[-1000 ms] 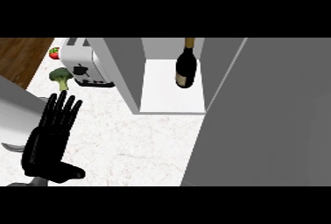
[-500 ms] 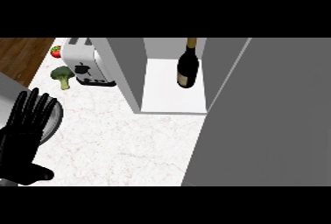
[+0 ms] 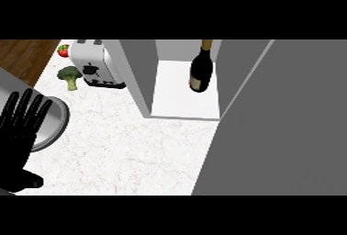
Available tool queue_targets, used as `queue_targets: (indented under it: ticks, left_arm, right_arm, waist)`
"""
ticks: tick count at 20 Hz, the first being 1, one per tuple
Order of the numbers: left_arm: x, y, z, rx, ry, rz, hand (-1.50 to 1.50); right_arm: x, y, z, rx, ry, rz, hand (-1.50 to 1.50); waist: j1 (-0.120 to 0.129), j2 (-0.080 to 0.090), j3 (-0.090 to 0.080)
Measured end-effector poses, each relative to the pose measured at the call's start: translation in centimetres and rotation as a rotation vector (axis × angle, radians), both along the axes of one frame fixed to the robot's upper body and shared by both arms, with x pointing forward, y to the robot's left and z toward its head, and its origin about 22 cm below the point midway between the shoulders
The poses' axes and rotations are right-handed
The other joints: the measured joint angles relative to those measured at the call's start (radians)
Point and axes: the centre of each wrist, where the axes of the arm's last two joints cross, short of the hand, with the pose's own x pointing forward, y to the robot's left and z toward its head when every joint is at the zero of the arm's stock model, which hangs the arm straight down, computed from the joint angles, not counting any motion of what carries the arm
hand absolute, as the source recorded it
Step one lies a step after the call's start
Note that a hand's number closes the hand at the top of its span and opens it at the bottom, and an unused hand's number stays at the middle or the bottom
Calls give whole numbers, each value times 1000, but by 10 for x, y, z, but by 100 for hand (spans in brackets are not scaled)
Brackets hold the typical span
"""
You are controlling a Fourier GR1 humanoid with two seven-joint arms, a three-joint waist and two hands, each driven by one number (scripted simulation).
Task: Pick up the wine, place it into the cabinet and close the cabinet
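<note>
One robot hand (image 3: 17, 137) in view, the left, fingers spread flat at the left edge. Wine (image 3: 200, 69) already stands inside the cabinet (image 3: 183, 97); swing the door (image 3: 284, 128) sloppily and you might knock it over.

Of the robot only its left hand (image 3: 17, 137) shows, at the view's left edge. It is black all over, with a broad flat palm, long slim fingers (image 3: 27, 108) with rounded tips, and a shorter, thicker thumb (image 3: 32, 180). A faint grey sheen outlines each finger.
</note>
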Motion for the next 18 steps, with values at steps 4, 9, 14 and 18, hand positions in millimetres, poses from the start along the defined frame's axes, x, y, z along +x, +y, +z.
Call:
queue_targets:
  ticks: [4,9,14,18]
  left_arm:
    - [3,4,3,-1,-1,-11,-150]
    - [10,5,7,5,1,-20,-150]
    - [6,18,6,8,2,-15,-150]
    - [5,24,4,3,9,4,-150]
  right_arm:
    - [14,8,8,28,-31,-16,150]
    - [36,31,13,74,-3,2,150]
    - [55,82,32,163,54,75,150]
    - [78,130,51,183,79,89,150]
  waist:
    - [16,2,-1]
    - [25,3,-1]
    - [22,-2,-1]
    - [8,-4,1]
